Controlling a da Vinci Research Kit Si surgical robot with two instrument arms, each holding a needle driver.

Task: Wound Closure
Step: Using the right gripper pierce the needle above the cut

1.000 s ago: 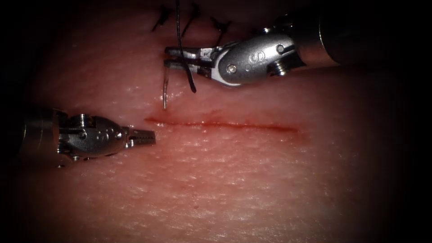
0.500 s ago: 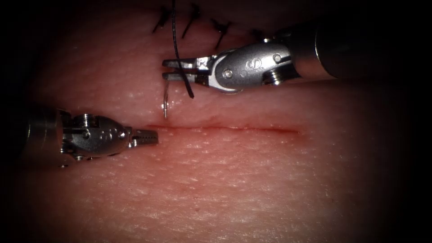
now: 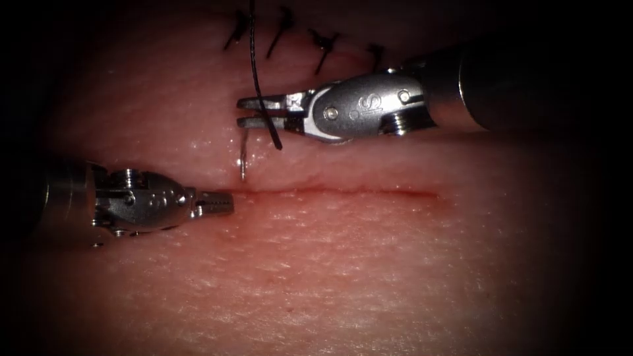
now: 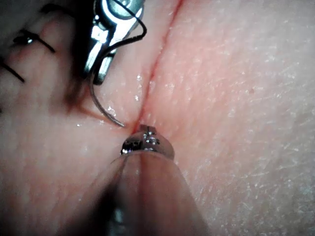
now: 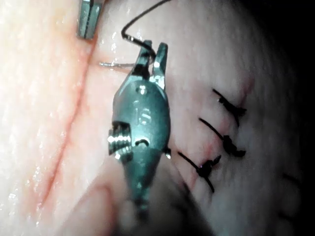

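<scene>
The right pincer (image 3: 245, 113) reaches in from the right, its shaft lying nearly level above the cut (image 3: 330, 192), wrist straight and jaws pointing left. Those jaws stand parted at the needle (image 3: 243, 155), not pinching it tight, near its rear end; the curve hangs down from them with the tip just above the cut's left end, at the surface of the tissue (image 3: 343, 277). Whether the point has entered the tissue cannot be told. From the left wrist camera the needle (image 4: 101, 108) arcs down from that pincer (image 4: 98, 69) toward the line of the cut (image 4: 157, 64), its point close to the edge. The thread (image 3: 254, 59) runs from the top of the endoscope view down across the right pincer's jaws, ending in a short free tail below them.

The left pincer (image 3: 221, 202) lies low and level on the left, its pressed-together jaws pinching nothing, tips pointing right, just at the left end of the cut.

Above the right pincer a row of finished stitches (image 3: 323, 43) crosses an older closed line; the right wrist camera shows these stitches (image 5: 221, 142) beside the pincer (image 5: 151, 56)
</scene>
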